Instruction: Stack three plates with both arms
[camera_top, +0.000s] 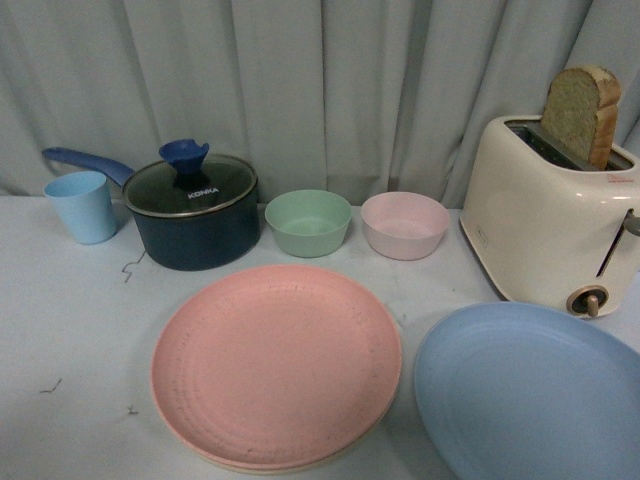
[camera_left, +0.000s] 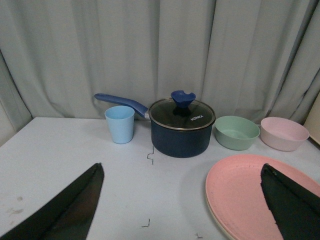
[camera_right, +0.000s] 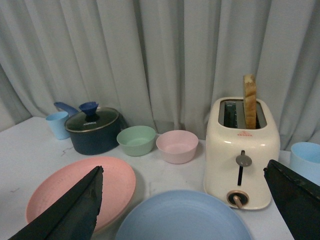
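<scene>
1. Light blue plate sits right in front of the toaster.
2. Pink plate, left of the toaster, lies on top of the beige plate.
3. Left gripper and right gripper are both spread wide.

Dim, flat, bluish light; every view slightly soft.
Soft shadows sat beside the pot and pink plate; weak sheen on the glass lid; grain across the curtain.

The front view looks down across the bench toward the curtain. Both wrist views sit low, facing the same curtain; all share the pink plate.
</scene>
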